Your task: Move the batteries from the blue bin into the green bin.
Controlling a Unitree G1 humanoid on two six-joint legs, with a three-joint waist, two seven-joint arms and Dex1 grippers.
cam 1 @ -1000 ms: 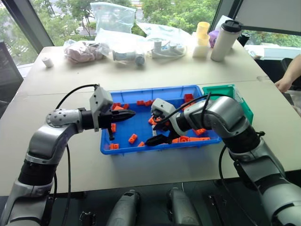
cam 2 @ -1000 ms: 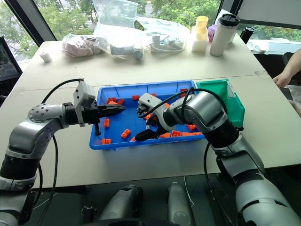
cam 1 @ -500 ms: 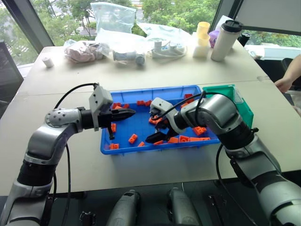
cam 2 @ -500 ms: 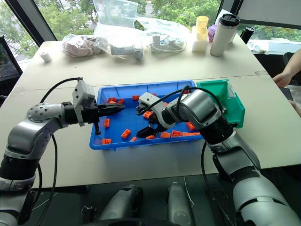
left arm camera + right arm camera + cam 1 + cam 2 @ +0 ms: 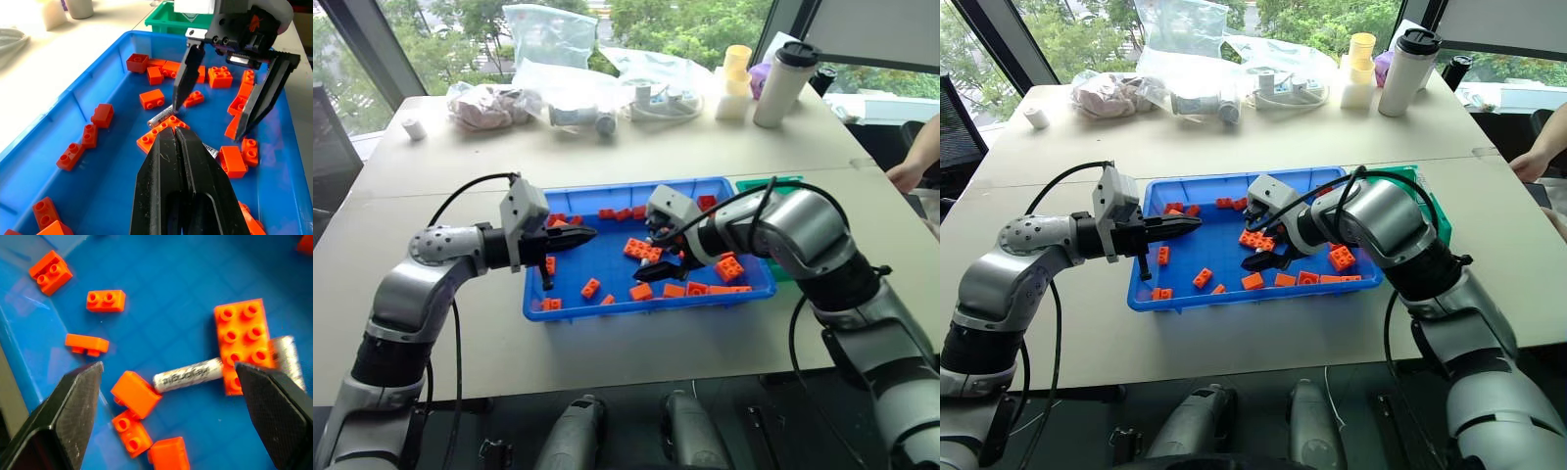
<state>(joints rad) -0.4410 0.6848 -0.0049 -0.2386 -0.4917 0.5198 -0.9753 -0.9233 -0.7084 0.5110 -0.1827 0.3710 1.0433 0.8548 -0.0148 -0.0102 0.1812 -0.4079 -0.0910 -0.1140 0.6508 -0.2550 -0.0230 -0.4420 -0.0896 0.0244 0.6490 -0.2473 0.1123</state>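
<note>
The blue bin (image 5: pixel 576 308) lies near the front edge of the desk (image 5: pixel 431 186), its raised rim closing in a floor scattered with orange toy bricks (image 5: pixel 590 288); bare blue patches lie between them toward the left half. The right pincer (image 5: pixel 1266 238) hangs over the bin's middle, its two black fingers (image 5: pixel 73 401) spread wide with nothing between them, and under that gap lies one of the batteries (image 5: pixel 188 374), silver-grey, flat on the floor, one end against a large eight-stud brick (image 5: pixel 243 345) and the other close to a small brick. A second silver cylinder (image 5: pixel 288 360) peeps out from behind the big brick. The left pincer (image 5: pixel 578 235) hovers over the bin's left part with its fingers pressed together, carrying nothing. The green bin (image 5: pixel 173 17) stands against the blue bin's right end, largely hidden behind the right arm. At the desk's far side sit plastic bags (image 5: pixel 548 34), a tall tumbler (image 5: pixel 781 83) and yellow cups (image 5: pixel 735 64), before windows with trees. A person's hand (image 5: pixel 906 174) rests at the right edge.
</note>
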